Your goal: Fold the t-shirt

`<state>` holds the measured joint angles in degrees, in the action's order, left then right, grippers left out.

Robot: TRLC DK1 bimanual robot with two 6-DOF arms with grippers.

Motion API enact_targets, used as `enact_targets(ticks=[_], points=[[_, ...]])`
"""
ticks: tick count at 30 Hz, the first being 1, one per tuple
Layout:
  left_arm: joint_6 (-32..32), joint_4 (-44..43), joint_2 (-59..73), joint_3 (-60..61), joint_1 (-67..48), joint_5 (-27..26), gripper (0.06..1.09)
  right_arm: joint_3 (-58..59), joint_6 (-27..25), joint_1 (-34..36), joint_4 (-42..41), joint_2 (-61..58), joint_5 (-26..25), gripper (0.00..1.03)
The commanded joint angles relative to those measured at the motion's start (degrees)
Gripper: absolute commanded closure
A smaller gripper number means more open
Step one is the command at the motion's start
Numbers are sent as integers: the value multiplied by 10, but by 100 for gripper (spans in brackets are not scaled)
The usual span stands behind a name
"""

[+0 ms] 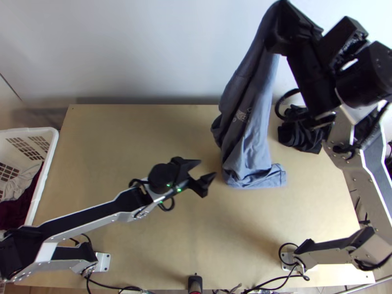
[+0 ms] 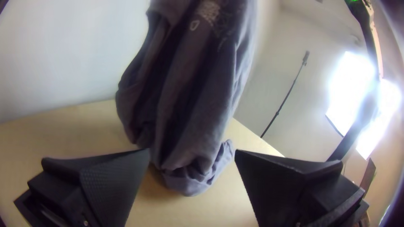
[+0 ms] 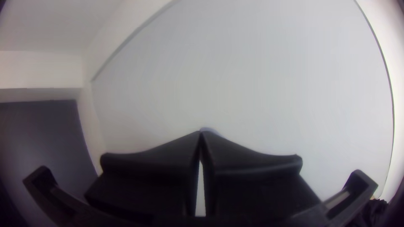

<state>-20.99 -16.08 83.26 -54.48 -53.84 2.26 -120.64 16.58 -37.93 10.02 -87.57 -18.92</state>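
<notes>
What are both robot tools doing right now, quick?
Left tool: open, holding nothing, near the shirt's low end.
Right tool: closed on the blue t-shirt, which hangs down to the table.

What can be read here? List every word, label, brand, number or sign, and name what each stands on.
No text can be read with certainty.
Pale print on the blue-grey t-shirt: too small and broken up by the hanging folds to read; one rounded outline shows beside it, but I cannot tell whether it is a letter, a number or decoration.
</notes>
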Motion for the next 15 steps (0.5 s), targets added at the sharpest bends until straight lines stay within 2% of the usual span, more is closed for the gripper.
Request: enact_targets(ticks=[1, 3, 7, 11, 15], points=[[-1, -13, 45, -68, -45, 19, 11, -32, -65, -23, -68, -52, -41, 100], [-1, -11, 52, -85, -47, 20, 11, -36, -104, -30, -116, -72, -62, 100], [1, -11, 59, -90, -42, 35, 11, -60, -228, -49, -266, -124, -95, 100], [0, -10, 48, -77, -42, 43, 11, -145, -256, -40, -280, -183, -94, 100], [0, -7, 44, -77, -45, 50, 11, -156, -256, -32, -301, -194, -93, 100]])
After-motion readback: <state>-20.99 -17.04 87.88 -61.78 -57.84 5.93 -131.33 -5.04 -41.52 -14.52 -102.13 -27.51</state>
